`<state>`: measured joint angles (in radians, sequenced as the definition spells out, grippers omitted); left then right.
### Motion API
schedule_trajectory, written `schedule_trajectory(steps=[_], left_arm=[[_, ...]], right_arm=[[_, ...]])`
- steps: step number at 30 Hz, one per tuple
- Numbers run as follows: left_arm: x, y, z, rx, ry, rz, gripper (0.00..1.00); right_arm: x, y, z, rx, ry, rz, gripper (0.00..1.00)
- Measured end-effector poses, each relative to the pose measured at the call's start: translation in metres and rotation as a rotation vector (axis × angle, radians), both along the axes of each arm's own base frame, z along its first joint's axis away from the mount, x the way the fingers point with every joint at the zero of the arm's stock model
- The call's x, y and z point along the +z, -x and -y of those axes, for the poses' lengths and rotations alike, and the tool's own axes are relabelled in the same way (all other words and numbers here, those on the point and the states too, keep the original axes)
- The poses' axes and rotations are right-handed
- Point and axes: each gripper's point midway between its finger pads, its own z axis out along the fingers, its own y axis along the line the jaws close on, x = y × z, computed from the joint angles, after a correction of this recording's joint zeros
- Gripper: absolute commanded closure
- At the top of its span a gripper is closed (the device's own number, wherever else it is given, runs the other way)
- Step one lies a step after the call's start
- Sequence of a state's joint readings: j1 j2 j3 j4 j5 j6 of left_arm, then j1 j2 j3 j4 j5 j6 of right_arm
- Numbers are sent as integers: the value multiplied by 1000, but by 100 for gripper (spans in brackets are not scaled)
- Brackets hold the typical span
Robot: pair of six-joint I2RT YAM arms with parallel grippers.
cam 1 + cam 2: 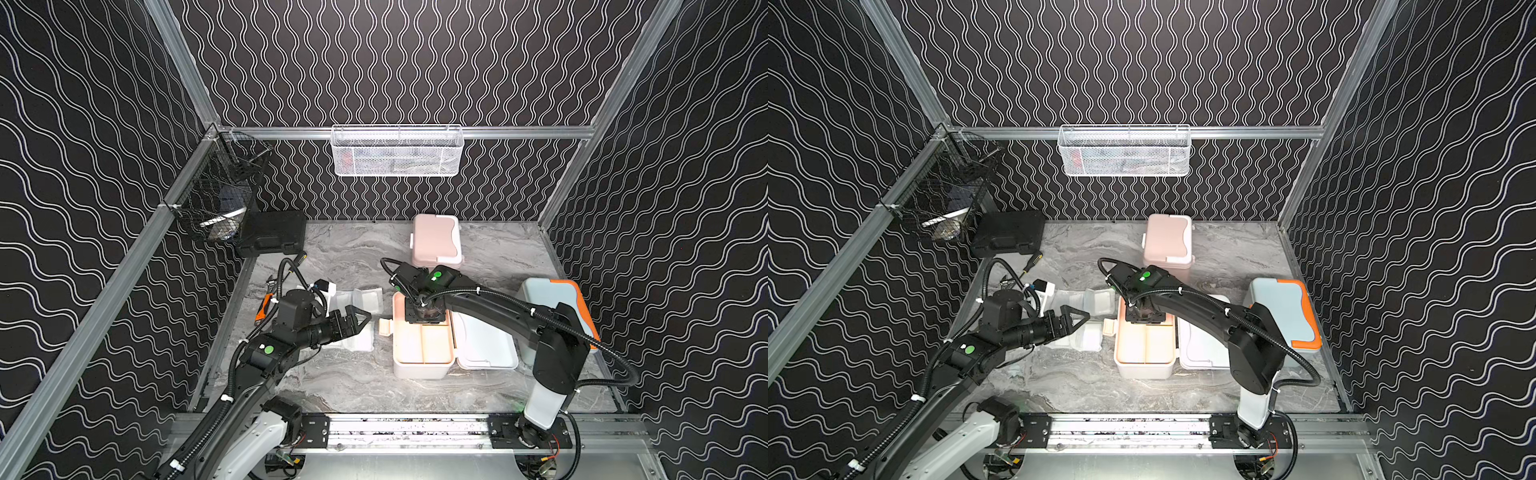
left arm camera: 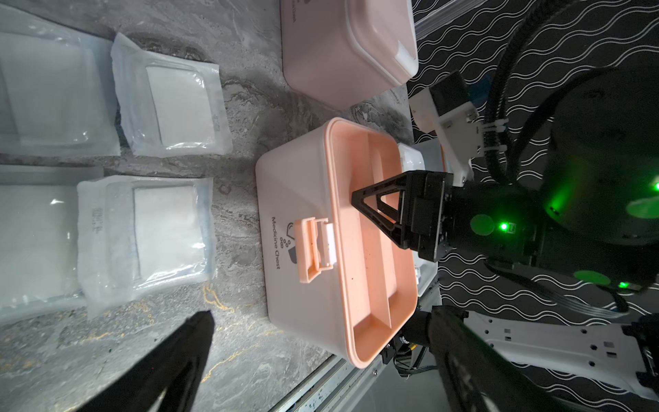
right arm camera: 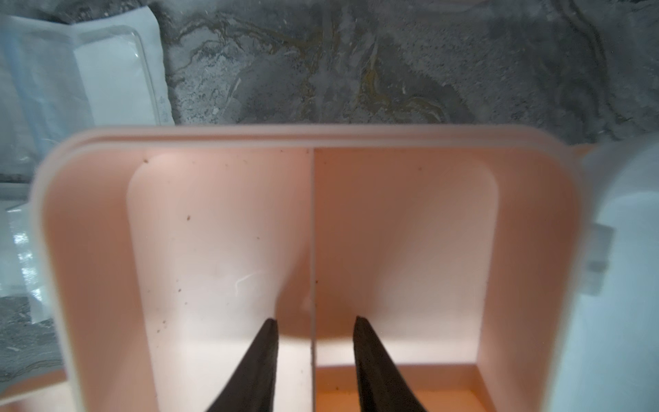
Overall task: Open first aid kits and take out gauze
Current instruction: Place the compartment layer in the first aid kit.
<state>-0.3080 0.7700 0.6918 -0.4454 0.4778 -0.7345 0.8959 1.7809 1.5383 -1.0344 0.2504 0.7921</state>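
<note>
Right wrist view: right gripper (image 3: 315,321) parted, holding nothing, inside the empty white box (image 3: 249,137); gauze packets (image 2: 174,103) lie out; pink box (image 1: 436,239) and blue box (image 1: 540,295) unopened; left gripper (image 1: 365,321) spread.

white kit (image 1: 1144,368) open mid-table, peach tray (image 1: 1142,347) showing inside, lid (image 1: 1202,349) flopped flat beside it. right gripper (image 1: 1144,318) pointing straight down into tray's far end (jaws hidden from up here, can't tell). left gripper (image 1: 1084,322) spread wide, hovering over gauze packets (image 1: 1098,299) just beside white kit. pink kit (image 1: 1168,239) at back, blue kit (image 1: 1281,316) off to side, both shut.
</note>
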Motion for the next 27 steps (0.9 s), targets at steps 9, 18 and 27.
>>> schedule_trajectory(steps=[9,18,27], left_arm=[[24,9,35,-112,-41,40,1],[20,20,122,-300,-215,57,2],[-12,-1,183,-366,-393,44,1]], right_arm=[[70,-5,32,11,-105,178,0],[72,-14,137,-220,-150,222,0],[58,4,218,-439,-140,255,0]])
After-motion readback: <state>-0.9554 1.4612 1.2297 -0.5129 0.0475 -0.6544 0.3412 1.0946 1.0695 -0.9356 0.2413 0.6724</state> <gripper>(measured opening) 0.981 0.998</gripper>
